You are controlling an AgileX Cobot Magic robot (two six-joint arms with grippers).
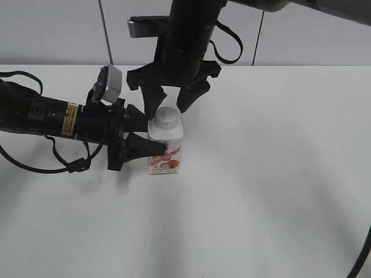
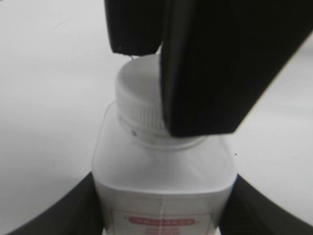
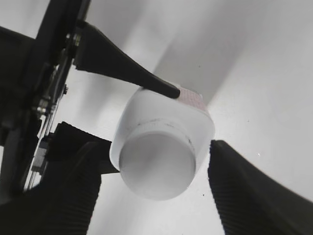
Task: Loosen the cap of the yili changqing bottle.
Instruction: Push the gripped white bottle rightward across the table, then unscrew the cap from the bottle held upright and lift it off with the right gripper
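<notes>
The yili changqing bottle point(image 1: 166, 152), white with a red-pink label, stands upright on the white table. Its white ribbed cap point(image 1: 166, 117) sits on the neck. My left gripper point(image 1: 152, 141) comes in from the left and is shut on the bottle's body; in the left wrist view the bottle point(image 2: 161, 183) fills the space between the jaws point(image 2: 161, 215) and the cap point(image 2: 138, 100) is partly hidden by the right fingers. My right gripper point(image 1: 169, 107) hangs open just above and around the cap. In the right wrist view the cap point(image 3: 156, 164) lies between the open fingers point(image 3: 152, 188), untouched.
The white table point(image 1: 278, 174) spreads around the bottle. A grey wall stands behind the table's far edge. The left arm's cables point(image 1: 64, 165) loop over the table at the left.
</notes>
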